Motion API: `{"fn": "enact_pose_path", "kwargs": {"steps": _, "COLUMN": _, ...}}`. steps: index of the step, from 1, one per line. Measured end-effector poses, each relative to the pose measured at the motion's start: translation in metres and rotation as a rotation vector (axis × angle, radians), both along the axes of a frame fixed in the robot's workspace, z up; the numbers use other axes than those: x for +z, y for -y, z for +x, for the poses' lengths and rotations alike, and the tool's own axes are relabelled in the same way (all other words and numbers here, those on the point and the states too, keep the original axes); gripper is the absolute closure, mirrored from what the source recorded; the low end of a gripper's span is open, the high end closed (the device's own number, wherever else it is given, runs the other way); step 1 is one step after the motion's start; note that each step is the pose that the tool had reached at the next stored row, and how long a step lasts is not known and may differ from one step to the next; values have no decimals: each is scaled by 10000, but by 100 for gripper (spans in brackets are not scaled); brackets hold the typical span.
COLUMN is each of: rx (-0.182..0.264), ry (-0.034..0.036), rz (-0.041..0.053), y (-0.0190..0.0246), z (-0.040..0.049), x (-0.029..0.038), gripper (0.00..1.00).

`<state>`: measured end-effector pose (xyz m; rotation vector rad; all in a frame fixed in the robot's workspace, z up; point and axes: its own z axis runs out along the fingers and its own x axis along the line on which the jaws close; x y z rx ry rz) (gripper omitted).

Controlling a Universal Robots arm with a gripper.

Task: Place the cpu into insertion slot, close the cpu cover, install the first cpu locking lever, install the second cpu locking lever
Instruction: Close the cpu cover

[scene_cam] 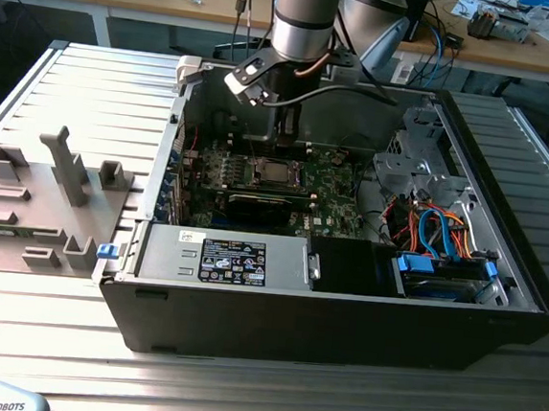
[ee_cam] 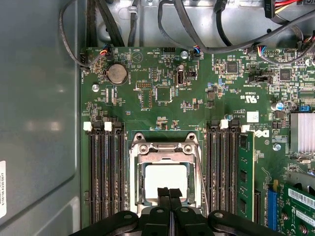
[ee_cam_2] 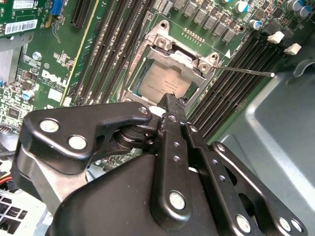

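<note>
First wrist view: the tool [ee_cam: 170,192], fingers pressed together, hangs over one edge of the chip [ee_cam: 165,178] framed by the lowered cover [ee_cam: 165,149].

Black claw [ee_cam_2: 170,101], tips together, at cpu [ee_cam_2: 160,81] edge, cpu cover [ee_cam_2: 183,57] down

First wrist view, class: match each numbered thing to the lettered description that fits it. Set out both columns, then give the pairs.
1 cpu
2 cpu cover
3 gripper
4 coin cell

A black, jaws shut
B round, silvery, on the green board
C flat metal frame with a square cut-out
D pale square inside the frame

Pairs: 1-D, 2-C, 3-A, 4-B
</note>
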<state>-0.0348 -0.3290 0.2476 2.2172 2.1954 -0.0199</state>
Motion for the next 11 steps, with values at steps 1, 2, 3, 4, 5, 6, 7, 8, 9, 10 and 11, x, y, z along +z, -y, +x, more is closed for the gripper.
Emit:
{"fn": "enact_pose_path", "kwargs": {"steps": 1, "rx": 0, "ry": 0, "rz": 0, "y": 0, "z": -2, "x": -1, "gripper": 89}}
{"fn": "enact_pose_path", "kwargs": {"steps": 2, "rx": -1, "ry": 0, "rz": -1, "y": 0, "z": -3, "x": -2, "gripper": 89}}
{"fn": "enact_pose_path", "kwargs": {"steps": 3, "rx": 0, "ry": 0, "rz": 0, "y": 0, "z": -5, "x": -4, "gripper": 89}}
{"fn": "enact_pose_path", "kwargs": {"steps": 4, "rx": -1, "ry": 0, "rz": -1, "y": 0, "z": -6, "x": -5, "gripper": 89}}
{"fn": "enact_pose_path", "kwargs": {"steps": 5, "rx": -1, "ry": 0, "rz": -1, "y": 0, "z": -8, "x": -6, "gripper": 89}}
{"fn": "enact_pose_path", "kwargs": {"steps": 6, "rx": -2, "ry": 0, "rz": -1, "y": 0, "z": -12, "x": -9, "gripper": 89}}
{"fn": "enact_pose_path", "kwargs": {"steps": 7, "rx": -1, "ry": 0, "rz": 0, "y": 0, "z": -14, "x": -10, "gripper": 89}}
{"fn": "enact_pose_path", "kwargs": {"steps": 8, "rx": 0, "ry": 0, "rz": -1, "y": 0, "z": -16, "x": -12, "gripper": 89}}
{"fn": "enact_pose_path", "kwargs": {"steps": 9, "rx": 0, "ry": 0, "rz": -1, "y": 0, "z": -18, "x": -13, "gripper": 89}}
{"fn": "enact_pose_path", "kwargs": {"steps": 10, "rx": 0, "ry": 0, "rz": 0, "y": 0, "z": -20, "x": -14, "gripper": 89}}
{"fn": "enact_pose_path", "kwargs": {"steps": 11, "rx": 0, "ry": 0, "rz": -1, "y": 0, "z": -22, "x": -15, "gripper": 89}}
